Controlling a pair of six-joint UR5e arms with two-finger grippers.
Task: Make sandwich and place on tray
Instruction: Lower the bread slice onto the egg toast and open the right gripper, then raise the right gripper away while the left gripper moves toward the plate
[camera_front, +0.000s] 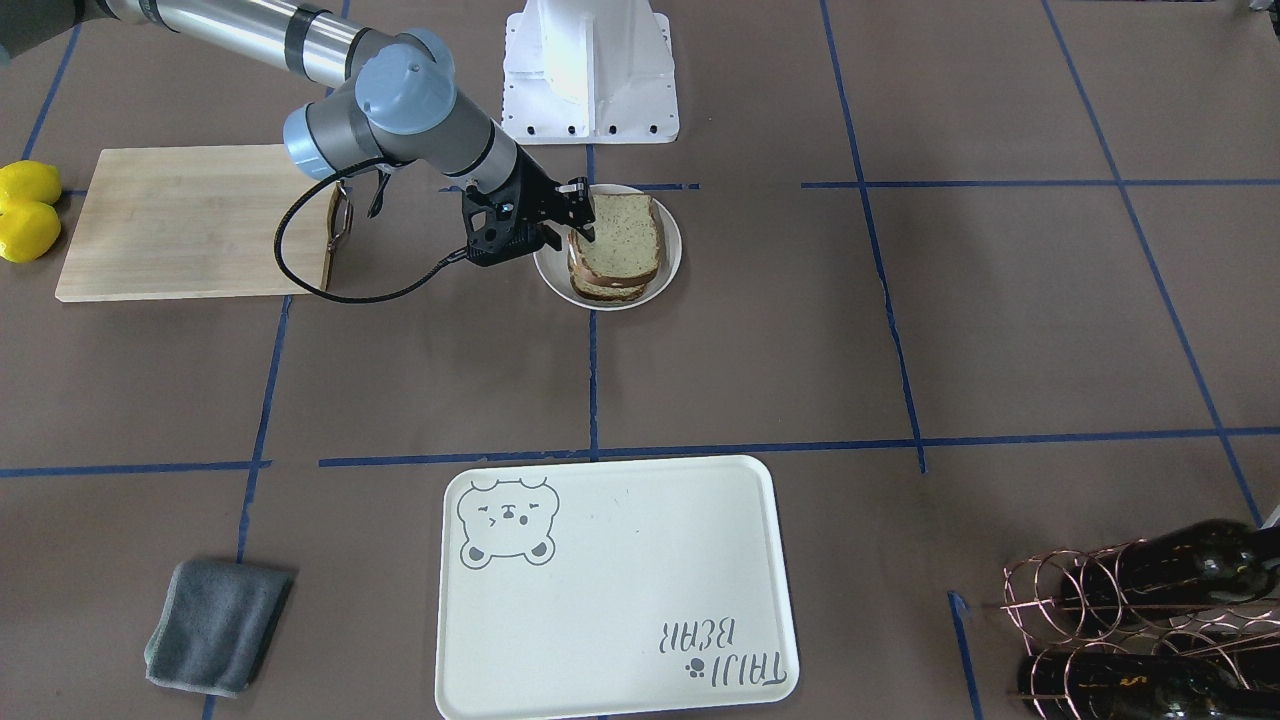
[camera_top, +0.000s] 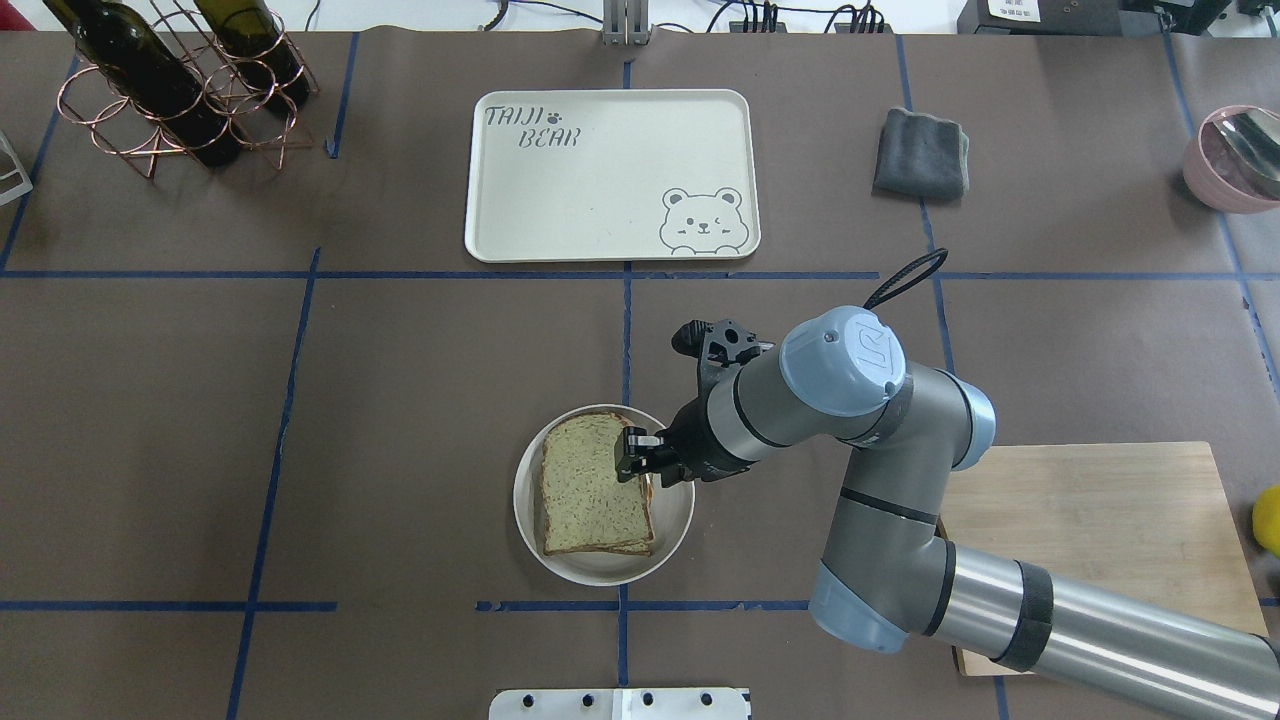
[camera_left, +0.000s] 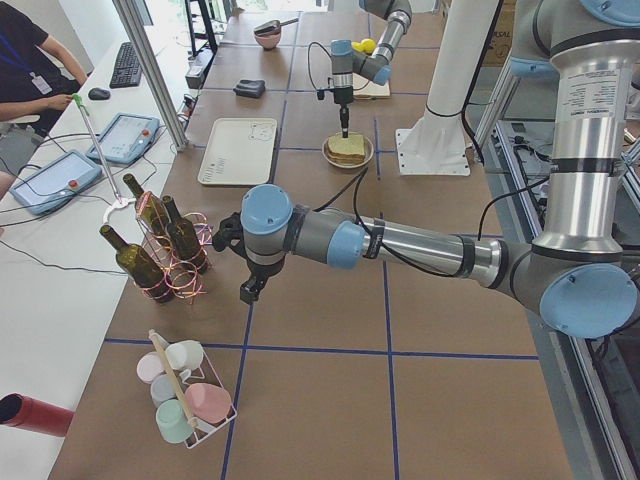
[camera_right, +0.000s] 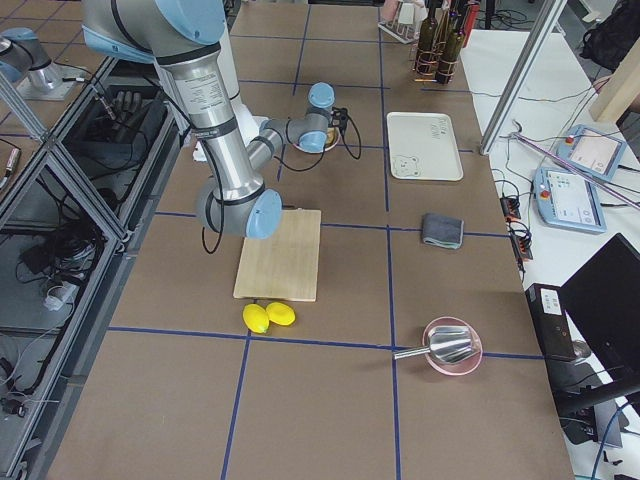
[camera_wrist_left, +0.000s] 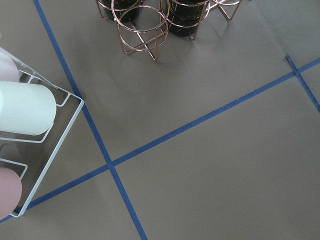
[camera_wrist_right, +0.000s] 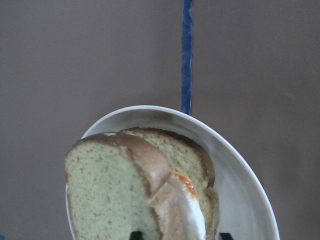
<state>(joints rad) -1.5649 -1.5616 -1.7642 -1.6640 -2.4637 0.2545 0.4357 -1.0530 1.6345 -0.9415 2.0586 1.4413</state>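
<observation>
The sandwich (camera_front: 615, 240) lies on a small round white plate (camera_front: 670, 270) near the robot's base: two speckled bread slices with the white egg (camera_wrist_right: 192, 210) showing between them. My right gripper (camera_front: 580, 215) comes down on the sandwich's edge (camera_top: 590, 485) and is opening, that side tilted up. In the right wrist view the sandwich (camera_wrist_right: 125, 195) sits between the fingertips. The cream tray (camera_front: 620, 600) with the bear drawing lies empty on the far side (camera_top: 600, 190). My left gripper (camera_left: 250, 292) hovers by the wine rack; I cannot tell if it is open.
A wooden cutting board (camera_top: 1090, 520) lies under my right arm, two lemons (camera_front: 25, 210) beside it. A grey cloth (camera_top: 920, 150) lies right of the tray. A copper rack with wine bottles (camera_top: 170, 90), a pink bowl (camera_top: 1235, 155) and a cup rack (camera_wrist_left: 25, 115) stand around.
</observation>
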